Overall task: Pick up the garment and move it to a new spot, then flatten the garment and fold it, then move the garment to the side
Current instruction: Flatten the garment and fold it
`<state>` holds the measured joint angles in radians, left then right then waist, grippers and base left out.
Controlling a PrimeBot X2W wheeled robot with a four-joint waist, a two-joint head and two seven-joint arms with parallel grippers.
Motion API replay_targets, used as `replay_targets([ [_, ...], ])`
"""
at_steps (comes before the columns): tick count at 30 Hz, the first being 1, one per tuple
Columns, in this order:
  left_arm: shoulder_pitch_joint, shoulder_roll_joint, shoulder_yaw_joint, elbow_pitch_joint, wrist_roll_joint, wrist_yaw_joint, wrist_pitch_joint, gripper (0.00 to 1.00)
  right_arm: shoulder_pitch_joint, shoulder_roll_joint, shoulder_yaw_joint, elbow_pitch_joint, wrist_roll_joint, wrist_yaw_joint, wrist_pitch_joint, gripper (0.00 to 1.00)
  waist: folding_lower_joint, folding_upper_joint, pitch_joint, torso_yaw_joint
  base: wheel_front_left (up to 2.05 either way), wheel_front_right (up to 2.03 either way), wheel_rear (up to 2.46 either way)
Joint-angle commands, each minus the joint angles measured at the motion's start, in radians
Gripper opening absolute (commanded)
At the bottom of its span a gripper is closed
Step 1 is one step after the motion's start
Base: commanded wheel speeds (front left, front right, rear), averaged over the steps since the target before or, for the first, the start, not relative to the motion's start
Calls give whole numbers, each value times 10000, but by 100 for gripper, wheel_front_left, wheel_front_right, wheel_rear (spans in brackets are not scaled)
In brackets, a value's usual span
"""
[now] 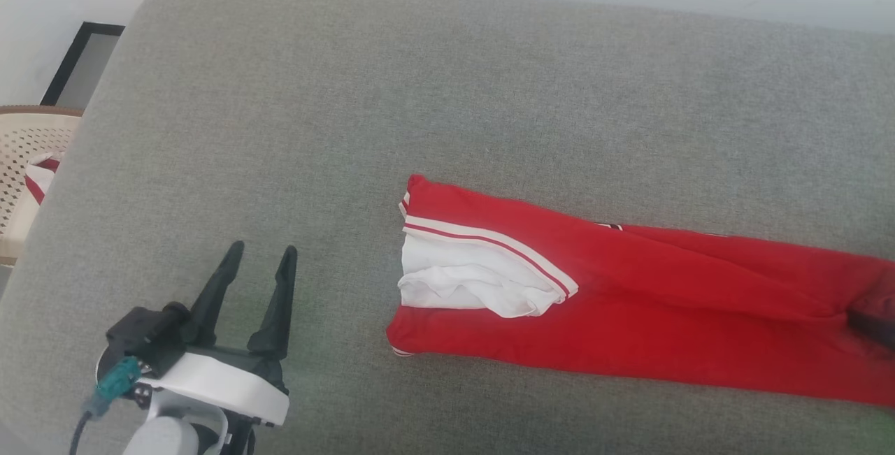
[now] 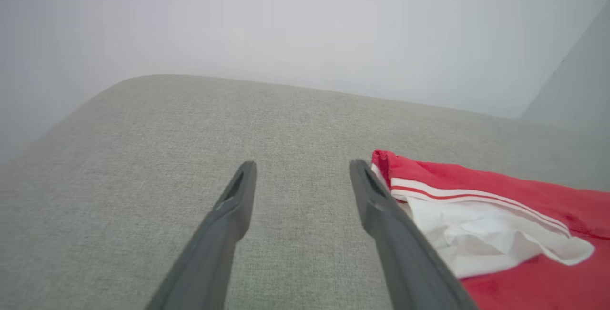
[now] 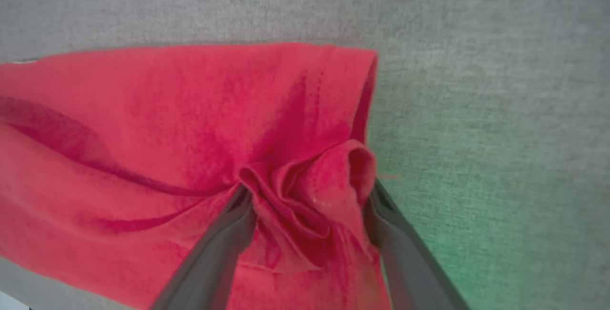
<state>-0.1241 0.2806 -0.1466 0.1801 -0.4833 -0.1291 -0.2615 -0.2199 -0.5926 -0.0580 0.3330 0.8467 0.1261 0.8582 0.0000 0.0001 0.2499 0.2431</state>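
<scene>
Status: garment [image 1: 629,301] lies on the grey upholstered surface [image 1: 349,91], right of centre in the head view, running off the right edge. It's in a long narrow band, so the lengthwise fold looks done. White sleeve [image 1: 461,273] with stripe trim is tucked on top at the left end. A sliver of the black print [image 1: 608,226] peeks out at the far edge.

Left hand [image 1: 264,249]: fingers spread wide, empty, over bare fabric just beside the sleeve end, not touching the garment.

Right hand [image 3: 307,195]: fingers spread at the other end, with a bunched pucker of red cloth [image 3: 314,181] standing up between them. The fingers sit against the sides of the pucker. That reads as let go rather than pinched, but I can't confirm zero contact force.

My read:
- Pick-up and move: looks done.
- Flatten: mostly done, but there's a pucker at the right end and a diagonal crease along the band.
- Fold: partial. The band needs at least one crosswise fold.
- Move to side: not done.

Pale woven basket [image 1: 28,154] sits off the left edge with red-and-white cloth in it.
</scene>
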Motion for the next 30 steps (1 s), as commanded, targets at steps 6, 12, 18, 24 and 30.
replay_targets([
  [6, 242, -350, 532, -240, 1255, -20, -47, 100, 247, 1316, 425, 470, -432, 84, 450, 0, 0, -1, 40, -91, 0, 0, 0],
  [12, 397, -496, 766, -417, 1535, -21, -48, 100, -210, 1159, -313, 460, -832, 37, 1, 0, 0, -1, 83, -450, 0, 0, 0],
  [18, 354, -419, 833, -650, 1422, -21, -48, 100, -529, 627, -1296, 405, -1042, 23, -418, 0, 0, -1, 125, -928, 0, 0, 0],
  [24, 324, -262, 939, -780, 1294, -21, -48, 100, -558, -82, -2684, 476, -1257, 38, -953, 0, 0, -1, 186, -1398, 0, 0, 0],
  [30, 218, -230, 982, -888, 1245, -21, -48, 100, -343, -819, -4258, 854, -1815, 44, -1288, 0, 0, -1, 246, -1567, 0, 0, 0],
])
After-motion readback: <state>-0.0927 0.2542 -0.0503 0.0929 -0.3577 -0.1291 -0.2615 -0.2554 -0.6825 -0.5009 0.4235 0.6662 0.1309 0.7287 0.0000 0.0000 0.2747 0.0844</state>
